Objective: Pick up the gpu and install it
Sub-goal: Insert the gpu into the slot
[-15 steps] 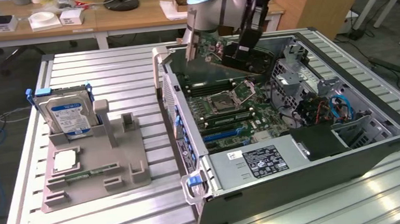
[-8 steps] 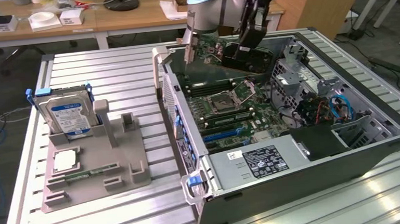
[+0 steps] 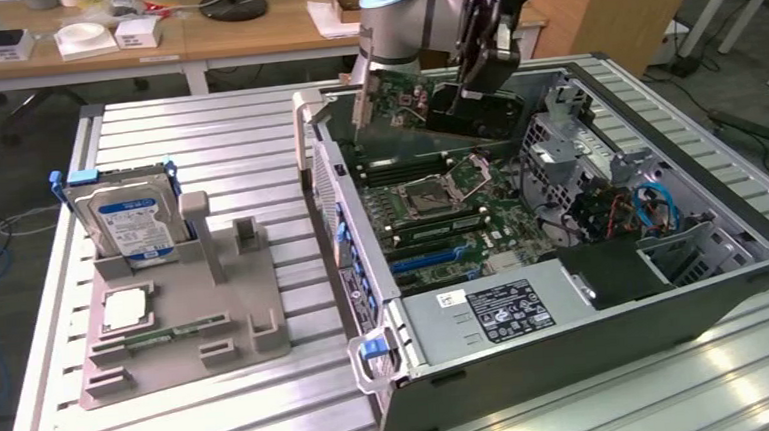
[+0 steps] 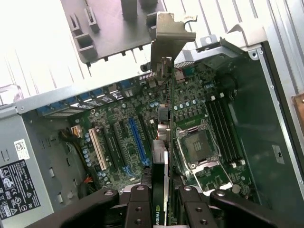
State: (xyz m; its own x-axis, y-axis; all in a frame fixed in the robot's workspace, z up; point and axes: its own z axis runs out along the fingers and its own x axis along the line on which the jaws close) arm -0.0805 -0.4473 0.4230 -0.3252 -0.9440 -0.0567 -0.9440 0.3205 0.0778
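Between the fingers of the gripper [image 4: 164, 205], partly closed and clamped on it, the gpu [image 4: 160, 164] hangs edge-on over the motherboard [image 4: 118, 114]: green board, dark face, silver end bracket [image 4: 172, 38]. It is above the slots [image 4: 137, 137], bracket near the rear wall of the open case [image 3: 709, 286]. Beyond lie a slatted metal table [image 3: 219, 135], a grey holder [image 3: 184, 333] with a hard drive [image 3: 128, 219], and wooden desks [image 3: 253, 33].

Bright, even room light fills the exterior view, with pale glare on the slatted table [image 3: 754, 353] toward the exterior view's right. The inside of the computer case [image 3: 568, 365] lies in soft shadow. In the wrist view the table burns out white, and the graphics card [image 4: 172, 38] shines at its metal end.
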